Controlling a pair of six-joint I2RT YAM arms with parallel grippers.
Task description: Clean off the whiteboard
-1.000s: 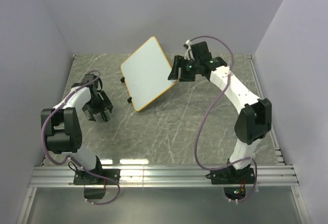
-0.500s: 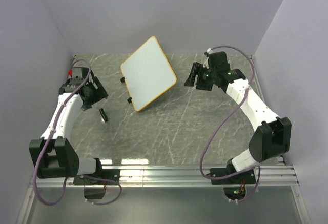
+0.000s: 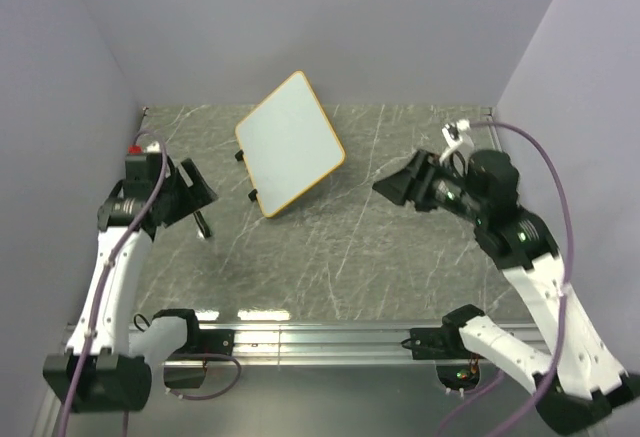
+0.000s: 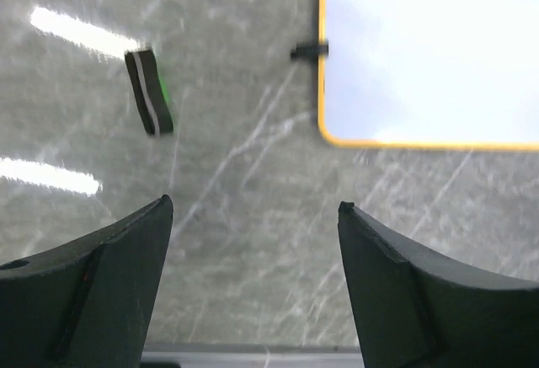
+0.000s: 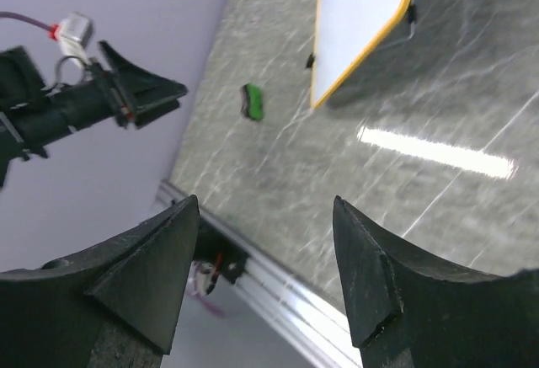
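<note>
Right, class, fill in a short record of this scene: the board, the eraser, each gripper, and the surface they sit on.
whiteboard: white face, no writing visible, orange frame, small black feet
eraser: green and black block, lying on the table, apart from the board, not held
left gripper: open, empty, above the table near the eraser
right gripper: open, empty, off the board
table: grey marbled top

Bright, even overhead light, mild blur.
Strip-light glare streaks the table [image 4: 253,242] at nine o'clock in the left wrist view; the eraser [image 4: 150,93] looks smeared; soft shadow beside the whiteboard [image 5: 358,23].
</note>
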